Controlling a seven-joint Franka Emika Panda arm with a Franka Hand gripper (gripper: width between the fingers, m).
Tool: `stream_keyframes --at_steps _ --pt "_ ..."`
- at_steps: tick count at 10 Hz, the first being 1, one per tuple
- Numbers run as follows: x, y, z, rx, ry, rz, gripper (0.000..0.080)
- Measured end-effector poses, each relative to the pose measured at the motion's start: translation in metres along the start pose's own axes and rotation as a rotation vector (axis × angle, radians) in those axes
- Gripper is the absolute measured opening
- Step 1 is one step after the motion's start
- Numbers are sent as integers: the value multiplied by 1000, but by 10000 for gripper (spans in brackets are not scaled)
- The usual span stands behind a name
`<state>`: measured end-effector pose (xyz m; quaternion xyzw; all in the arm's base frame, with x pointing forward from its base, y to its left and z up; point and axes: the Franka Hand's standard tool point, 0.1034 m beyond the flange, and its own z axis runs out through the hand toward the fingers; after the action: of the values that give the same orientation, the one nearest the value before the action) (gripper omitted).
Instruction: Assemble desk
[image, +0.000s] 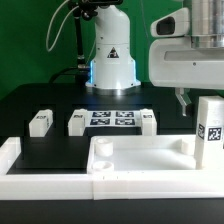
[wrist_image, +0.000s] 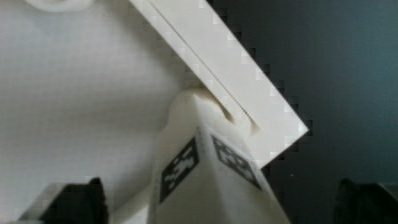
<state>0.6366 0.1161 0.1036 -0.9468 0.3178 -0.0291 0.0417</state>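
one arm pointing down, gripper (wrist_image: 217, 203) spread apart, perhaps clear of upright leg (image: 208, 130)

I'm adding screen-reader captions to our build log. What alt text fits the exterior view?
A white leg block stands upright at the desk panel's corner on the exterior view's right, the gripper close beside its top. Behind, three loose leg blocks and the marker board lie on the black table.

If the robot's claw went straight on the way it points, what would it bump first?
Probably the upright leg block: the wrist view shows it right between the fingers of the open gripper, at the corner of the desk panel. The fingers may pass either side of it; depth is unclear.
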Motion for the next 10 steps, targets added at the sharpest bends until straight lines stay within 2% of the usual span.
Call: stream_keyframes --at_steps 2,3,4,5,6,7,8,9,10 --pt "1 1 0 -11 8 -232 648" --pt "4 -2 -2 -27 37 -456 648" --pt "4 -5 -1 -19 50 -515 648" --pt "3 -5 -1 -14 45 -469 607" --pt "3 -5 -1 -14 46 -466 607" --pt "3 -5 -1 -14 46 -461 432" --pt "3 -5 0 -12 44 -382 432" --pt "5 -2 0 -15 45 -318 294" --pt "5 -2 0 -15 44 -264 294"
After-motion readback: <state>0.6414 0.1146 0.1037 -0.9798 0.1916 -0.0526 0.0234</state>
